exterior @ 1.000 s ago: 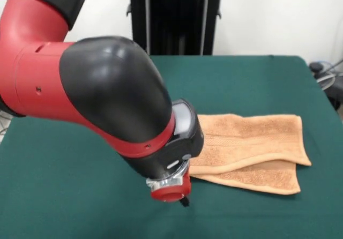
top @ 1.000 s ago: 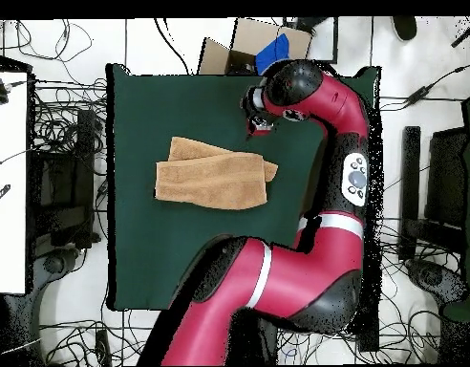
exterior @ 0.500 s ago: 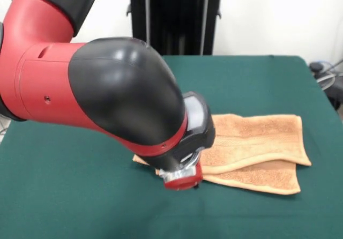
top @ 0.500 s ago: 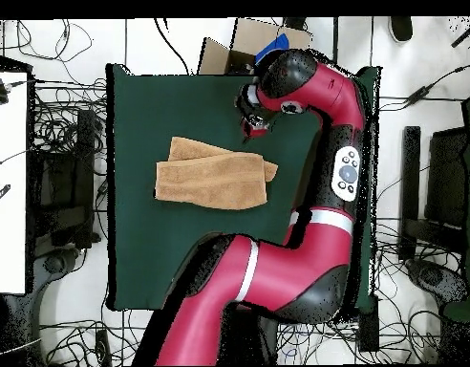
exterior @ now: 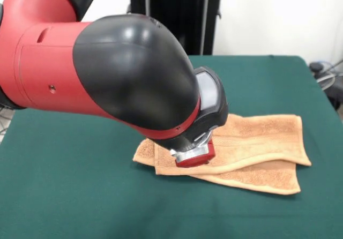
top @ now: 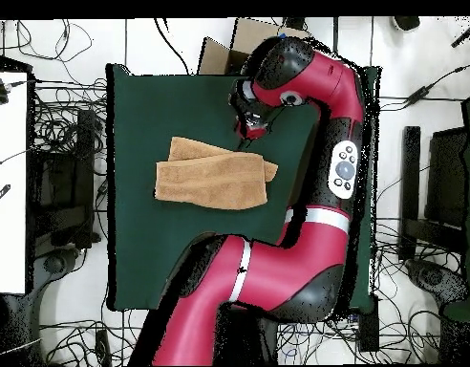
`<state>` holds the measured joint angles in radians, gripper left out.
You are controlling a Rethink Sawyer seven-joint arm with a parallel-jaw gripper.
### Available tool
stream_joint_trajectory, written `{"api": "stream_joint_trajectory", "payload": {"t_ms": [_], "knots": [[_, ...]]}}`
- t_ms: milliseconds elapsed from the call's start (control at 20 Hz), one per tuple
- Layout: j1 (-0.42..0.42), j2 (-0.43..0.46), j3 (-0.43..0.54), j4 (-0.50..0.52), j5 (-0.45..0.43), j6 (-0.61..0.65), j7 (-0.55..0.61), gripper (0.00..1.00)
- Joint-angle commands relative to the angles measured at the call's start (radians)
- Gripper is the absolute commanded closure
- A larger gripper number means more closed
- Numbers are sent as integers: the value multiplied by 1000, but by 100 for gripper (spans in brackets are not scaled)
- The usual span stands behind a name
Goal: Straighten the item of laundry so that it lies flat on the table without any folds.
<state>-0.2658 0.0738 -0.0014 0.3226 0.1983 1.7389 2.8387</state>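
One orange-tan towel (exterior: 252, 145) lies folded w/ layers overlapping, right of centre on green table (exterior: 80, 196) in front view. Gripper (exterior: 194, 154) is raised by towel's near edge, toward its left end; fingers hidden behind red flange, so can't tell if spread or pinched.

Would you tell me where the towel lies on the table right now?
In the front view the towel lies folded on the table's right half, its left end near the gripper.
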Motion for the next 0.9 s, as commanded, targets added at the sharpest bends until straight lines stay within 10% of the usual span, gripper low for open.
{"api": "stream_joint_trajectory", "payload": {"t_ms": [50,900], "knots": [[6,31,-35,42,-23,-18,278,0],[10,160,-66,-90,8,-45,312,0]]}}
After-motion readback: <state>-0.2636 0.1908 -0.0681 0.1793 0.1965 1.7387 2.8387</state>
